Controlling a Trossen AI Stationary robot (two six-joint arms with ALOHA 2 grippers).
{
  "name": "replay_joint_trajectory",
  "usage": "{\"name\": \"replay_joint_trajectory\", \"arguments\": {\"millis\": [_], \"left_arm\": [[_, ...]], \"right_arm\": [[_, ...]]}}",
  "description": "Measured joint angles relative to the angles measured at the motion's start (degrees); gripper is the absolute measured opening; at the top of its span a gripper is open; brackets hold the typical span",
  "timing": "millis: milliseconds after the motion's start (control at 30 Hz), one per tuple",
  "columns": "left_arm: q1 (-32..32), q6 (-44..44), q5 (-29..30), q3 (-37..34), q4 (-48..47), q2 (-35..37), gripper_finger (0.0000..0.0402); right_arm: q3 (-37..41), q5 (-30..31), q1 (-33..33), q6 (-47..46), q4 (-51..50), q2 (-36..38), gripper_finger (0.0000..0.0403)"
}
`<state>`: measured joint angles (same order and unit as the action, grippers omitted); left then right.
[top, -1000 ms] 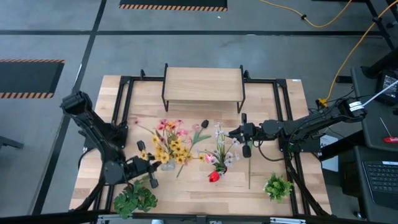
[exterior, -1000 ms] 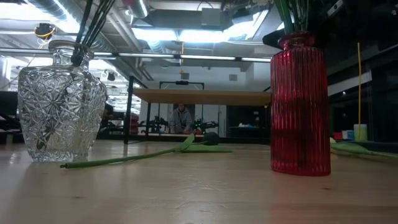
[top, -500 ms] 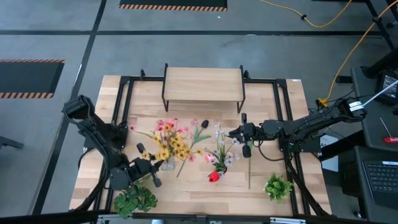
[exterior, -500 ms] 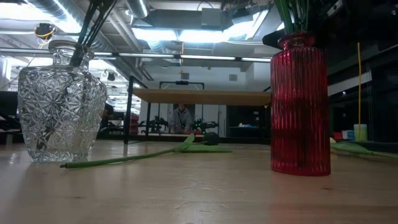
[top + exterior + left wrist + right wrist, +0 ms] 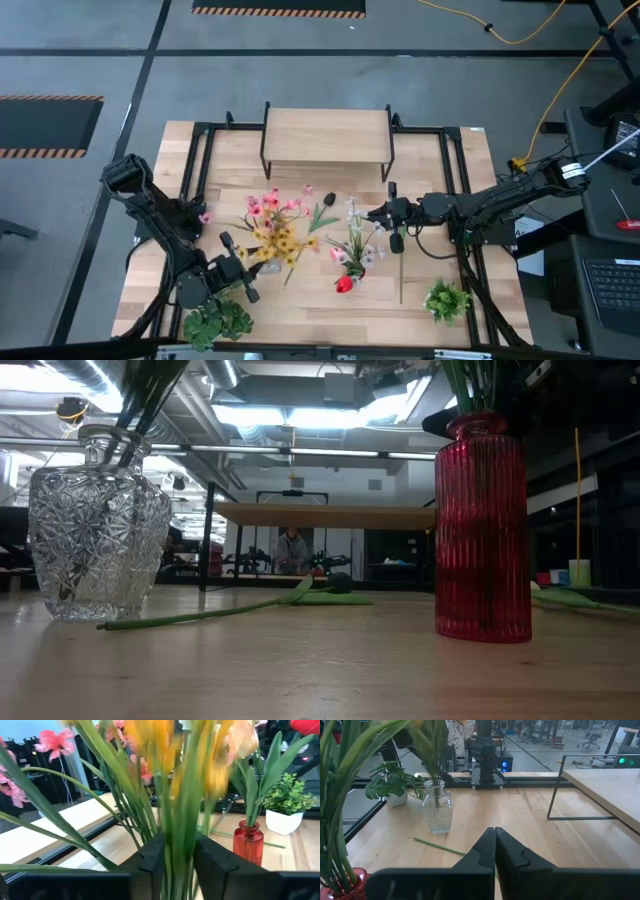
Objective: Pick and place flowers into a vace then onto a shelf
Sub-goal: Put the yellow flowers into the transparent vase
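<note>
The flowers [image 5: 272, 222] are standing in the clear glass vase [image 5: 98, 525] on the bench [image 5: 450, 220], in front of the shelf [image 5: 326, 135]. The left pincer [image 5: 238, 262] is sitting just beside the vase, its fingers [image 5: 218, 865] parted with the green stems passing between them. The right pincer [image 5: 372, 214] is waiting near the red vase [image 5: 482, 530], fingers pressed together and holding nothing.

Overhead looks straight down; low camera sits tabletop-level; both share the red vase [image 5: 483, 525].
</note>
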<state>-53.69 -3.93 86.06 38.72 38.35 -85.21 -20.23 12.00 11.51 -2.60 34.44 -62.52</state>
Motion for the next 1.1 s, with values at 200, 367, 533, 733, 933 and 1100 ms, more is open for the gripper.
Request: {"name": "replay_joint_trajectory", "arguments": {"millis": [200, 367, 533, 733, 933, 1100], "left_arm": [[-1.9, -0.1, 0.2, 0.0, 0.2, 0.0, 0.0149], [-5.0, 2.1, 1.3, 0.0, 0.8, 0.5, 0.0170], [-8.2, 2.2, 3.7, 0.0, 0.7, 2.7, 0.0173], [-9.4, 2.7, 4.0, 0.0, 0.4, 4.1, 0.0173], [-8.7, -0.2, 4.0, 0.0, -3.3, 4.1, 0.0173], [-8.0, -4.9, 3.9, 0.0, -7.5, 4.1, 0.0174]], "right_arm": [[0.0, 0.0, 0.0, -0.2, 0.0, 0.0, 0.0004], [0.0, 0.0, 0.0, -0.3, 0.0, 0.0, 0.0004], [0.0, 0.0, 0.0, -0.3, 0.0, 0.0, 0.0004], [0.0, 0.0, 0.0, -0.4, 0.0, 0.0, 0.0004], [0.0, 0.0, 0.0, -0.4, 0.0, 0.0, 0.0004], [0.0, 0.0, 0.0, -0.4, 0.0, 0.0, 0.0004]]}}
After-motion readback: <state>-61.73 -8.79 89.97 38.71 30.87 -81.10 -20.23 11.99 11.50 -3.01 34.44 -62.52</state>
